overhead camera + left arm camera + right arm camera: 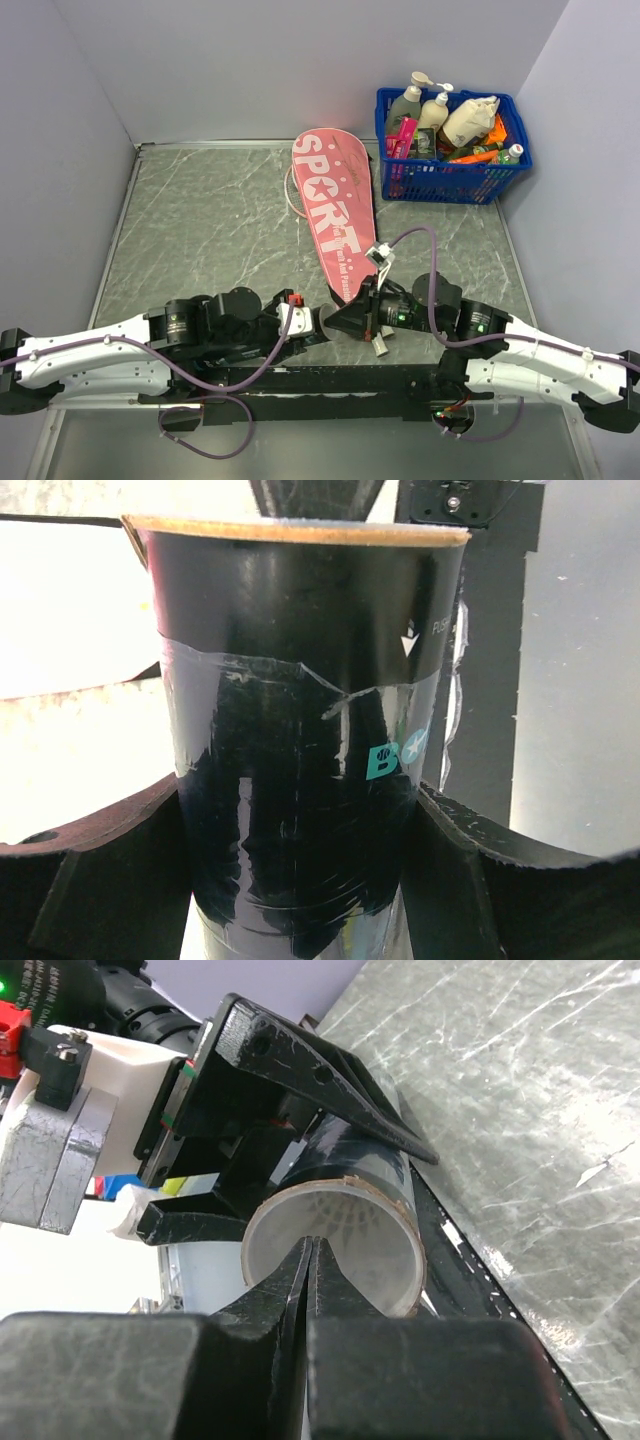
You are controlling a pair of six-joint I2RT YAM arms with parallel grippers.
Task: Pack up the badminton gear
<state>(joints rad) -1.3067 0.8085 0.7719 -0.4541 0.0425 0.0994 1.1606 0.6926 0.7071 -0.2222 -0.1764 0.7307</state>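
Nearest the arms' bases, just short of the near tip of the racket cover (pixel 334 210), the two grippers meet nose to nose over the table (pixel 200 230). The left gripper (pixel 312 328) has its jaws set wide around the slim black tube (pixel 300 780), one finger (pixel 90 870) pressed to each side of it. Seen close from the left wrist, the tube is glossy black. A band of clear, wrinkled tape runs around it, there is a scrap of teal lettering beginning with "B" and a small white arrow, and a raw brown cardboard edge shows at its open end.

The right gripper (pixel 312 1248) faces that open end with its jaws pressed flat together and nothing between them. Its tips show against the middle of the mouth, and I cannot tell if they touch it. The tube's inside is pale, and some white ribbing shows deep within.

The cover is long and pink with big white "SPORT" lettering. It lies flat and runs away from the grippers towards the back wall. To the right of its far end stands a blue plastic basket (pixel 455 182) crammed with bottles.
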